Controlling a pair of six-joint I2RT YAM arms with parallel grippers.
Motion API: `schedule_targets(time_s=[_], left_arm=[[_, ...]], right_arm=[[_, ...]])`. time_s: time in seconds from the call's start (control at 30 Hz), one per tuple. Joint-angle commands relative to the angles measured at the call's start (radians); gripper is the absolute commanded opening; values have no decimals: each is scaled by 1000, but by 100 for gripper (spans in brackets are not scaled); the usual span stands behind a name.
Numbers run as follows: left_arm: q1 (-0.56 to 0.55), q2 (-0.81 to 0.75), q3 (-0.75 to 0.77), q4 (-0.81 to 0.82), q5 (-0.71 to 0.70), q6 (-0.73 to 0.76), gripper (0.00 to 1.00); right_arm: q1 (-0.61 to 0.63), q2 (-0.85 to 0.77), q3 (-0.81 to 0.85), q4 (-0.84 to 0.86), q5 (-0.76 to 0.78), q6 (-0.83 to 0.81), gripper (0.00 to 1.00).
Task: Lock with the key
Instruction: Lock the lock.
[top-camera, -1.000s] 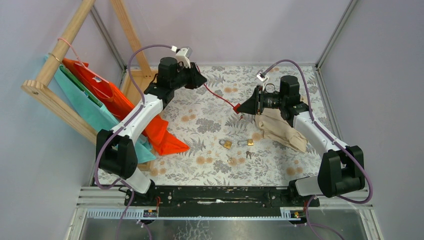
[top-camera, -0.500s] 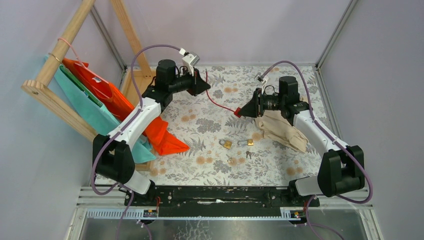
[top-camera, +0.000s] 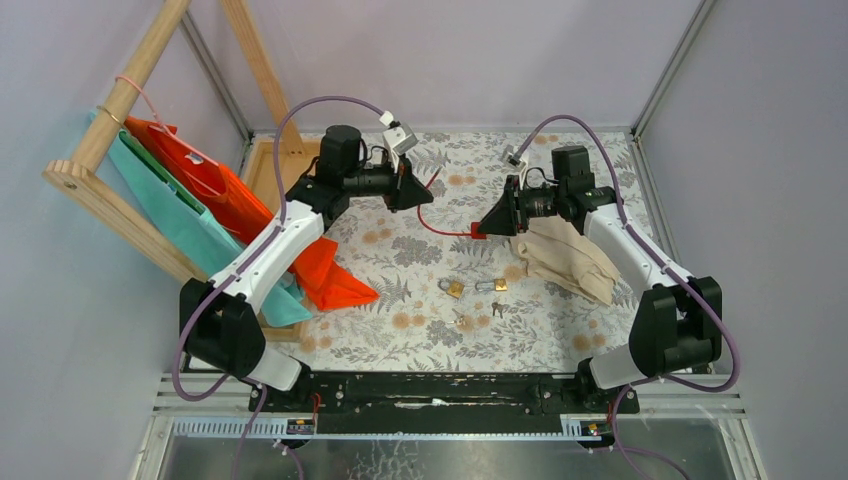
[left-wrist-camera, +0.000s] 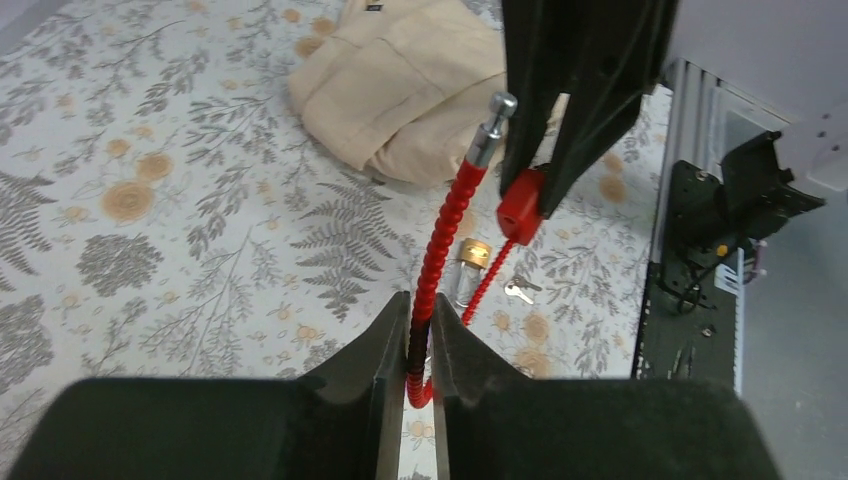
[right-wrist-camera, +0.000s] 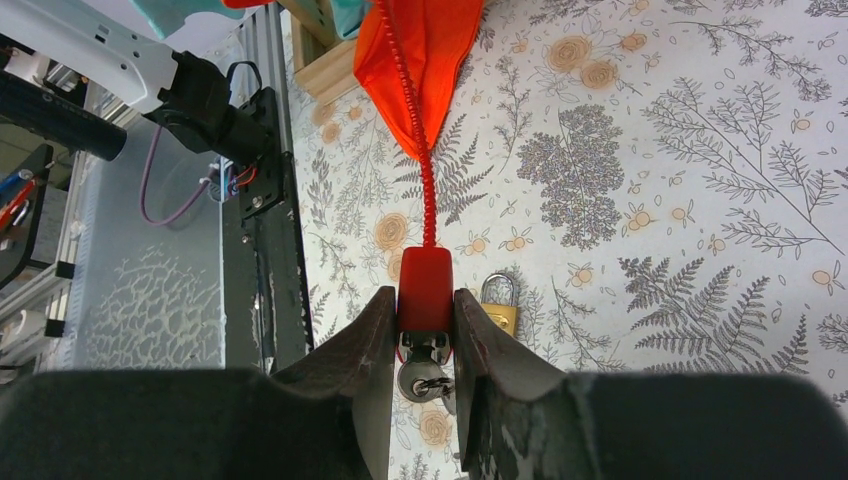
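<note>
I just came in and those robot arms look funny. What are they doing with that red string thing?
They are closing a cable lock. The right pincer grips the red lock body, with a key in its end. The left pincer pinches the red cable below its metal tip. That tip hangs close to the body, not plugged in yet.

1 red lock, 2 brass padlocks, 1 beige cloth

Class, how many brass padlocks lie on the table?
2: the left brass padlock at mid-table, the right brass padlock beside it, nearer the beige cloth. Others may hide beneath that cloth.
</note>
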Motion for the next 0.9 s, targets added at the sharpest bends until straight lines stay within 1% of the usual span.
schedule_targets(time_s=[0.0, 0.07, 0.13, 0.27, 0.37, 0.5, 0.6, 0.7, 0.77, 0.87], left_arm=[[-21, -19, 17, -13, 79, -16, 18], [-20, -13, 26, -8, 74, -37, 14], [-21, -14, 33, 2, 71, -59, 13], [-21, -16, 42, 16, 75, -95, 14], [-20, -23, 39, 25, 80, -118, 18], [-15, -36, 37, 53, 79, -150, 19], [-3, -37, 47, 93, 82, -214, 1], [14, -35, 64, 153, 80, -310, 0], [19, -33, 81, 188, 81, -347, 0], [18, -22, 129, 206, 83, -361, 0]], right_arm=[[-1, -32, 31, 21, -41, -47, 0], [0, -46, 16, 37, -41, -41, 0], [-1, -50, 6, 41, -44, -39, 0], [-1, -54, 3, 41, -55, -41, 0], [-3, -55, 2, 42, -70, -43, 0], [-3, -68, -14, 76, -82, -9, 0], [-3, -83, -40, 112, -76, 13, 0], [-3, -95, -89, 165, -51, 38, 0], [-2, -107, -131, 220, -46, 65, 1], [-1, -128, -167, 272, -50, 91, 9]])
